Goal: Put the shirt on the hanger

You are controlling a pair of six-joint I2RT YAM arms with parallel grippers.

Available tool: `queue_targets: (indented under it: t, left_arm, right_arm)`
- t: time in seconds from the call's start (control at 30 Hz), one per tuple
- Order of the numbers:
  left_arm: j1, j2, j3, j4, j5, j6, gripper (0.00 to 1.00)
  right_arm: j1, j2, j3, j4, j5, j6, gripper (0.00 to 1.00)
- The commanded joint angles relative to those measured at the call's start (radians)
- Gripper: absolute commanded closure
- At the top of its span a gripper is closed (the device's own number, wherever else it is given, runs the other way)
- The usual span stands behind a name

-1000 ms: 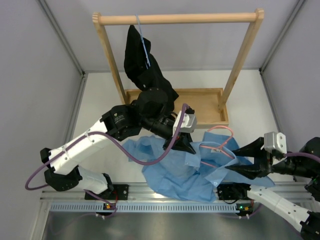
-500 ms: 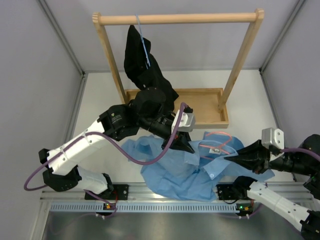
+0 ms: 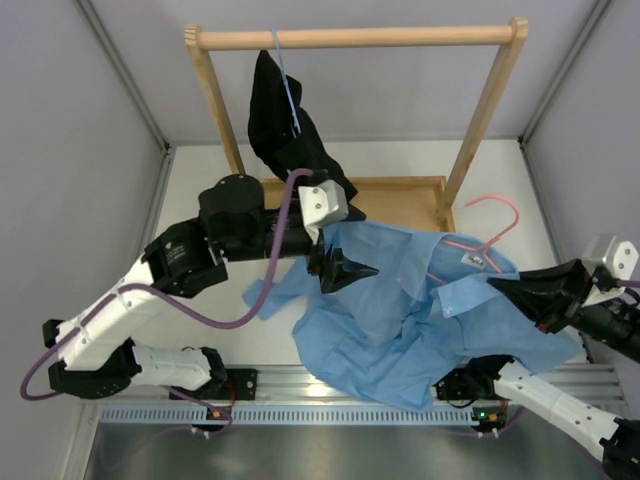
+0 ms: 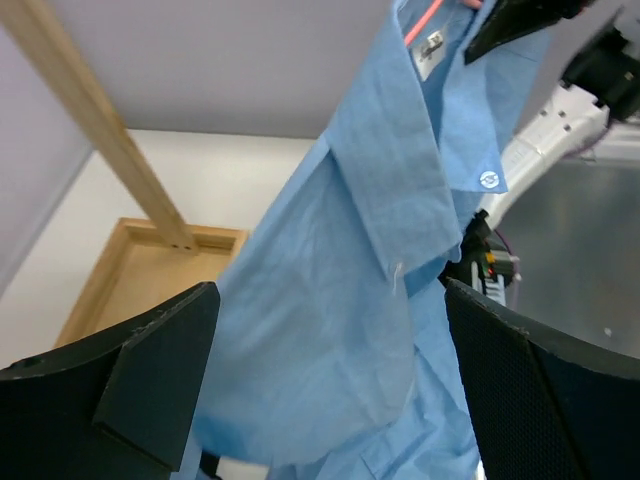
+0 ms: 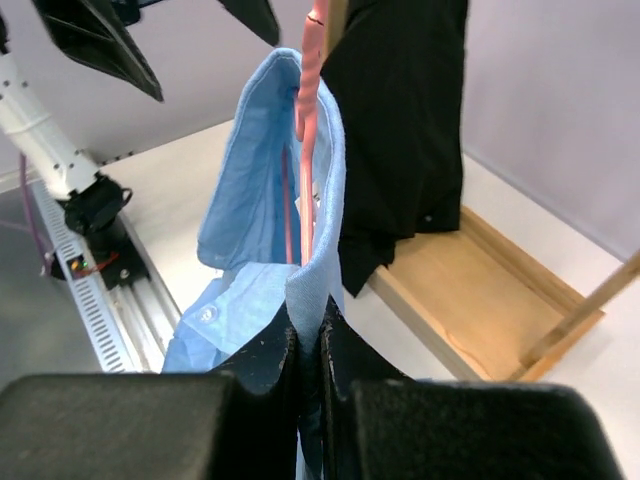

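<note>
The light blue shirt (image 3: pixel 400 310) hangs lifted off the table, its lower cloth draped over the near rail. My right gripper (image 3: pixel 498 286) is shut on a fold of the shirt (image 5: pixel 270 200) at the collar (image 5: pixel 308 335). The pink hanger (image 3: pixel 497 205) runs down inside that collar, with its hook sticking up above. In the right wrist view the hanger (image 5: pixel 308 150) stands just above the pinched cloth. My left gripper (image 3: pixel 350 268) is wide open at the shirt's left edge. From the left wrist, the shirt (image 4: pixel 330 300) hangs ahead of the spread fingers (image 4: pixel 150 380), which hold nothing.
A wooden rack (image 3: pixel 360 38) stands at the back with a black shirt (image 3: pixel 285 130) hanging on a light-blue hanger (image 3: pixel 288 90). Its wooden tray base (image 3: pixel 410 205) lies just behind the lifted shirt. Grey walls close in both sides.
The left gripper let go of the shirt, opened wide and drew back to the left. The right gripper shut on the collar and raised shirt and hanger up and to the right.
</note>
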Motion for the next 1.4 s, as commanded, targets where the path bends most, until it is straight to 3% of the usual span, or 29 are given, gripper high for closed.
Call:
queue_targets:
  t: [0.0, 0.1, 0.27, 0.5, 0.63, 0.87, 0.97, 1.13, 1.37]
  left_arm:
    - [0.002, -0.088, -0.004, 0.078, -0.189, -0.067, 0.02]
    - [0.002, -0.163, -0.029, 0.078, -0.304, -0.099, 0.02]
    - [0.002, -0.317, -0.108, 0.077, -0.615, -0.191, 0.02]
    - [0.002, -0.438, -0.250, 0.005, -0.807, -0.233, 0.02]
    - [0.002, -0.484, -0.325, -0.041, -0.834, -0.259, 0.02]
    - [0.002, -0.553, -0.503, -0.063, -0.808, -0.253, 0.02]
    - [0.002, -0.564, -0.584, -0.060, -0.792, -0.251, 0.02]
    - [0.002, -0.581, -0.742, -0.023, -0.766, -0.248, 0.02]
    - [0.003, -0.619, -0.780, -0.011, -0.780, -0.250, 0.02]
  right_arm:
    - [0.010, 0.044, 0.110, -0.048, 0.136, 0.018, 1.00]
    - [0.016, 0.067, 0.205, -0.105, 0.210, 0.017, 1.00]
    - [0.055, 0.112, 0.415, -0.183, 0.290, 0.037, 1.00]
    - [0.129, 0.226, 0.672, -0.255, 0.444, 0.052, 1.00]
    - [0.204, 0.296, 0.833, -0.272, 0.564, 0.096, 1.00]
    - [0.267, 0.429, 0.851, -0.194, 0.728, 0.039, 1.00]
    - [0.273, 0.463, 0.853, -0.053, 0.843, -0.008, 1.00]
    - [0.296, 0.543, 0.955, 0.058, 0.840, -0.046, 1.00]
    - [0.309, 0.584, 0.957, 0.188, 0.853, -0.100, 1.00]
